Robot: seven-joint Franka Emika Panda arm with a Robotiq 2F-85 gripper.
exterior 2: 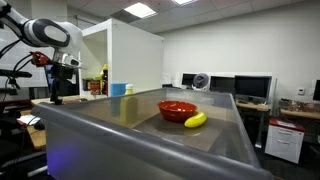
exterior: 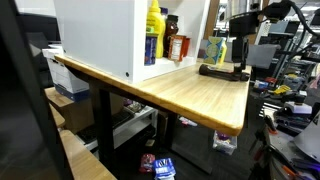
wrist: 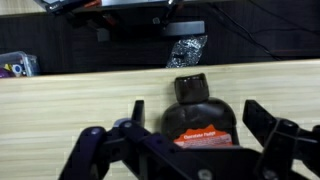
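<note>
Hovering over a light wooden table (exterior: 200, 95), the Panda arm's gripper (wrist: 195, 108) hangs with its two fingers (wrist: 138, 112) spread wide apart and nothing clamped between them. Straight beneath it, seen in the wrist view, lies a black object (wrist: 200, 120) with an orange label, flat on the tabletop, one finger on either side of it. Whether the fingers touch it cannot be told.

In an exterior view the same black object (exterior: 222, 70) rests on the table just out from the open front of a white cabinet (exterior: 95, 35), with the gripper (exterior: 240, 45) above it. Inside the cabinet stand a yellow bottle (exterior: 154, 25) and, beside it, a brown bottle (exterior: 174, 48).

In an exterior view from across the room, the gripper (exterior 2: 57, 85) hangs to the left of the cabinet (exterior 2: 135, 55). A blue cup (exterior 2: 118, 89) sits at the cabinet's foot. Well apart from the cabinet, nearer the camera, a red bowl (exterior 2: 177, 109) stands on a grey surface (exterior 2: 120, 135) with a banana (exterior 2: 195, 120) touching its rim
</note>
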